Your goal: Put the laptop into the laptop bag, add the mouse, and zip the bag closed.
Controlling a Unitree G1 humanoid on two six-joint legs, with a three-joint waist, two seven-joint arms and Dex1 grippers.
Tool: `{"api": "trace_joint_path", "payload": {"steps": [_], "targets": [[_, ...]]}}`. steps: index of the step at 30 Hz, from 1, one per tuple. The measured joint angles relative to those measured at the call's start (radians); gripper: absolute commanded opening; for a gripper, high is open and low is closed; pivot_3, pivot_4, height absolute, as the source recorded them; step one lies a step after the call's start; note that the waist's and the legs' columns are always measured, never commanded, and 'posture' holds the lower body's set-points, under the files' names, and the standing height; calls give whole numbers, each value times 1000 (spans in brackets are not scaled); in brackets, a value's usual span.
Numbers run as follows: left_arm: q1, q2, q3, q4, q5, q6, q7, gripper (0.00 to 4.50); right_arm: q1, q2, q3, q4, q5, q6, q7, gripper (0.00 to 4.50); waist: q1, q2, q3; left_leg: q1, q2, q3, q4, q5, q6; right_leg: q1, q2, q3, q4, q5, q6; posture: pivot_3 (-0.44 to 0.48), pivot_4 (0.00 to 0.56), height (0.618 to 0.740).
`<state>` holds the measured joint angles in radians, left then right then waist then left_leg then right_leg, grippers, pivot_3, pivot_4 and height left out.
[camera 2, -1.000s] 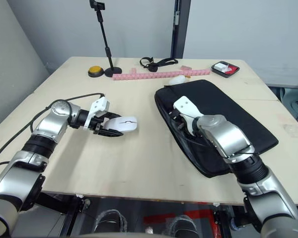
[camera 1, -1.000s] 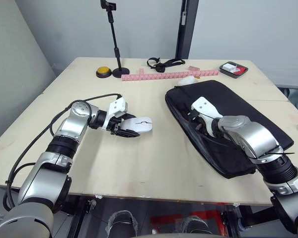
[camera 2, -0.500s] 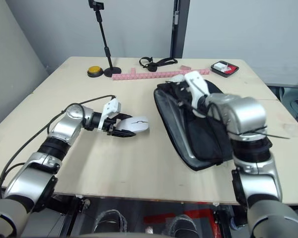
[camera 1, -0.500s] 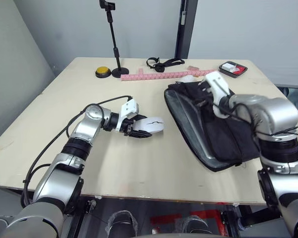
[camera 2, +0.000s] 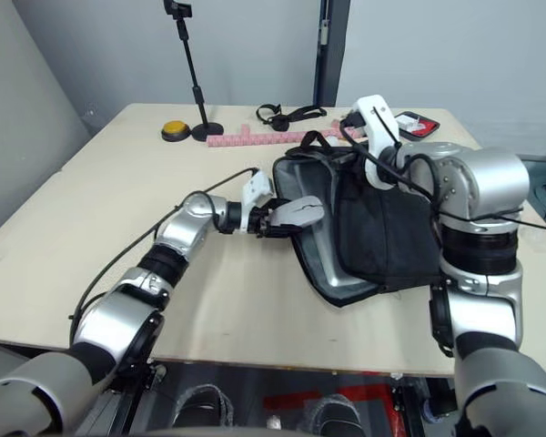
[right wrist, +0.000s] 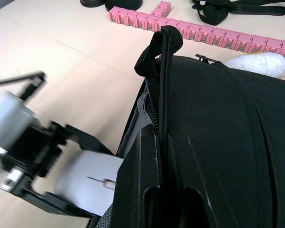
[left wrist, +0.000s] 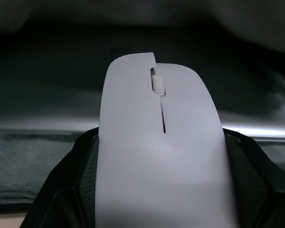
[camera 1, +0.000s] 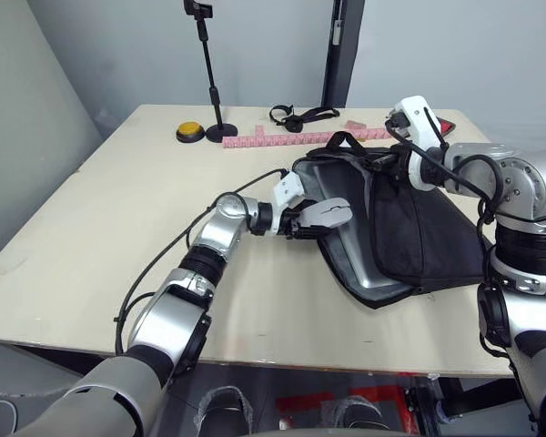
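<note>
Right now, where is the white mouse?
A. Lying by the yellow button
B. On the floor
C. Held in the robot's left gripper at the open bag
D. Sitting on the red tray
C: the mouse is clamped in the left gripper, right at the mouth of the laptop bag, which the right gripper lifts open.

Robot lab: bare plywood table [camera 1: 118, 209], plain grey walls [camera 1: 118, 45], phone stand [camera 1: 209, 73], yellow push-button [camera 1: 190, 132].
</note>
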<state>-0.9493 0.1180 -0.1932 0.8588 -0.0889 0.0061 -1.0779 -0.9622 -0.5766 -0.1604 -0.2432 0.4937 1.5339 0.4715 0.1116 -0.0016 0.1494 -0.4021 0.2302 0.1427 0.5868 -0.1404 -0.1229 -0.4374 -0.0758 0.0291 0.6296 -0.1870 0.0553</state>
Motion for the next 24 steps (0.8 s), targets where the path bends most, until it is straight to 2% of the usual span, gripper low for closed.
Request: {"api": "trace_joint_path", "payload": {"steps": [5,9,16,24], "targets": [[-67,-54,4,154,33,-96,83,2865,0,2,0,0,10,2,-6,18,0,0,0,0,0,0,0,0,0,0,0,0,0,0,0,0,150,739],[-102,-114,61,255,19,-130,127,2865,0,3,-2,-3,13,12,-19,18,5,0,0,0,0,0,0,0,0,0,0,0,0,0,0,0,150,739],[-151,-172,87,349,23,-168,138,2865,-1,17,-20,-8,25,39,-44,18,9,0,0,0,0,0,0,0,0,0,0,0,0,0,0,0,150,739],[-205,-255,135,413,24,-162,240,2865,-11,46,-28,-38,29,63,-69,18,9,0,0,0,0,0,0,0,0,0,0,0,0,0,1,0,150,739]]}}
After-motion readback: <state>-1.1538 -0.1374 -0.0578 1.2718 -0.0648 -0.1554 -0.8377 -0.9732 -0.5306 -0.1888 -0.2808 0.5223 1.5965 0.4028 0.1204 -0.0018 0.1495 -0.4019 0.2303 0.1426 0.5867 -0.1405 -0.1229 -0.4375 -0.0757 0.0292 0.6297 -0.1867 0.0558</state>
